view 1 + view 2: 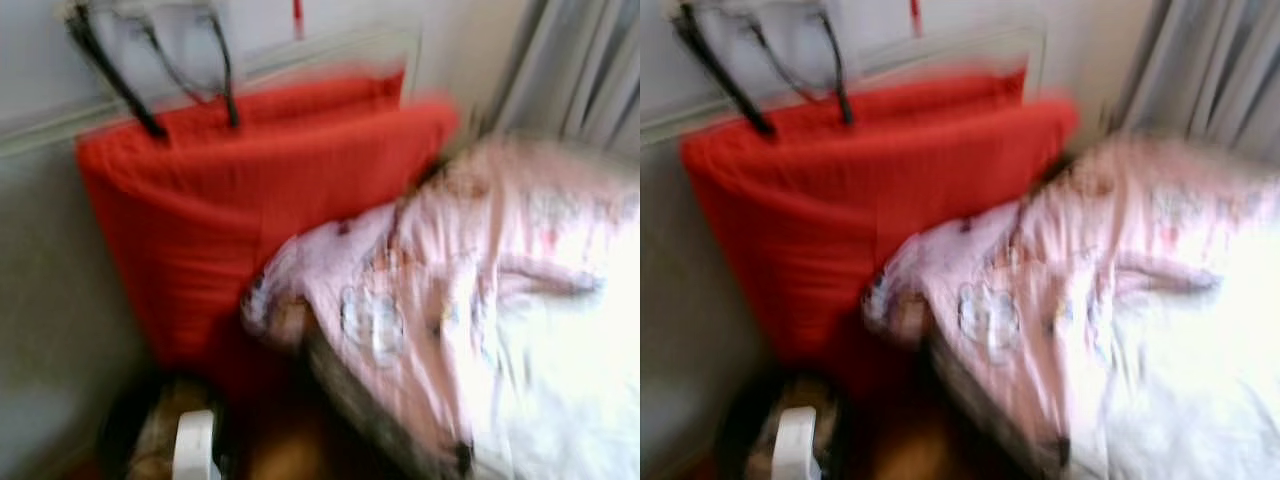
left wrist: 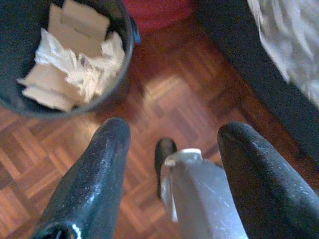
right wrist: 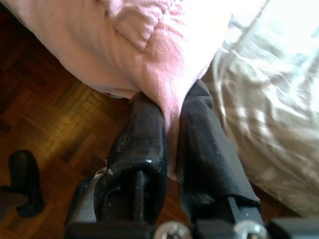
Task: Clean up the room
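Although both eye views were blurred by camera motion, the main items could be identified. A pink blanket [image 1: 420, 300] lay crumpled over the near corner of the bed [image 1: 560, 420], part of it spilling past the bed's edge toward the floor. A red cushion [image 1: 250, 210] stood upright against the wall at the head of the bed, and its black straps [image 1: 150, 70] ran up the wall above it. Grey curtains [image 1: 580, 70] hung behind the bed's far side. A dark bin [image 1: 150, 430] sat on the floor below the cushion.

From the left wrist view, the left claw [image 2: 172, 149] was released, its two fingers spread with nothing between them, hanging over the parquet floor [image 2: 164, 99]. The bin [image 2: 112, 84] stood near it on the floor and held crumpled white paper [image 2: 79, 67] and flat pieces of cardboard [image 2: 79, 20]. It looked well filled, which suggests that loose rubbish was being gathered there.

From the right wrist view, the right claw [image 3: 172, 124] was clenched on a fold of the blanket [image 3: 149, 40] at the edge of the bed, the pink cloth pinched between the two fingers [image 3: 139, 139]. The grip on the hanging edge appeared suited to drawing the blanket back up onto the mattress [image 3: 269, 124], so straightening the bed was judged the step in hand.
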You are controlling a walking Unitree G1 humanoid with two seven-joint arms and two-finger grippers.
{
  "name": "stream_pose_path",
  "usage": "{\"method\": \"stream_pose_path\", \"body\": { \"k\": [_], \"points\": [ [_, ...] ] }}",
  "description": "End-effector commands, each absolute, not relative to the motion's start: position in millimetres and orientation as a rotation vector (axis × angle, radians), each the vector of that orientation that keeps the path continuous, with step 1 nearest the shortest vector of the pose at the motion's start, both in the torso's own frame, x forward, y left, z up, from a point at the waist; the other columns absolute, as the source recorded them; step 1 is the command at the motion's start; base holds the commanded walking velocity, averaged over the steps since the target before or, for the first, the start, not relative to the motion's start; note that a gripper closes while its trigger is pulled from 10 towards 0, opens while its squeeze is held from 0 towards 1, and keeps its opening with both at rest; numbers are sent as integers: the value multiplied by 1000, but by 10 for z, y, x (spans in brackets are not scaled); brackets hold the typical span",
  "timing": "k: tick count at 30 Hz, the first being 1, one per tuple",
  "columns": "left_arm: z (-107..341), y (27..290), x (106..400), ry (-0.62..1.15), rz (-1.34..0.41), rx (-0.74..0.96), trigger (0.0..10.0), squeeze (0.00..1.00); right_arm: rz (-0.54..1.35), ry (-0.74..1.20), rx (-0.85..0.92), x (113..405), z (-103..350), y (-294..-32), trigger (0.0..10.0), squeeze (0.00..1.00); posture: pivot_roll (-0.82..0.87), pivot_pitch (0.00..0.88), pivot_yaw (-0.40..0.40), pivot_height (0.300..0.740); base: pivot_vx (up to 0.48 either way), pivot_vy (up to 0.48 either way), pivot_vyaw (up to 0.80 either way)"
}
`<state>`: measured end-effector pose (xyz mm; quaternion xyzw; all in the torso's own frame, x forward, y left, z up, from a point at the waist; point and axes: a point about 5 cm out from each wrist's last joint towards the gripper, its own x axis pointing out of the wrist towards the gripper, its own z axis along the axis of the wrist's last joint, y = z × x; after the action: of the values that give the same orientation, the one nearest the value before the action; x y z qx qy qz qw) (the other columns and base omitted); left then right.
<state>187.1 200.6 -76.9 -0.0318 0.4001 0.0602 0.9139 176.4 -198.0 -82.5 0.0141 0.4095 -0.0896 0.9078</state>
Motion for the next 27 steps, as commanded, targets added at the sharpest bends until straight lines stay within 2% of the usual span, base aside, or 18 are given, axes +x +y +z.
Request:
{"method": "stream_pose_path", "body": {
  "k": [1,11,17,27],
  "points": [
    [-772,2007,1870,831,123,-60,10000,0,-199,857,29,1715,-842,-2012,10000,0,-30,0,-33,722,-326,0,0],
    [-779,2015,1856,839,121,-55,10000,0,-194,822,39,1805,-806,-1946,10000,0,-32,0,-30,722,-327,0,0],
    [-790,2023,1835,850,120,-49,10000,0,-168,748,78,1966,-719,-1904,10000,0,-33,0,-28,722,-309,0,0],
    [-824,2023,1775,881,121,-37,10000,0,-147,695,160,2066,-659,-1883,10000,0,-32,0,-27,722,0,0,0]
  ]
}}
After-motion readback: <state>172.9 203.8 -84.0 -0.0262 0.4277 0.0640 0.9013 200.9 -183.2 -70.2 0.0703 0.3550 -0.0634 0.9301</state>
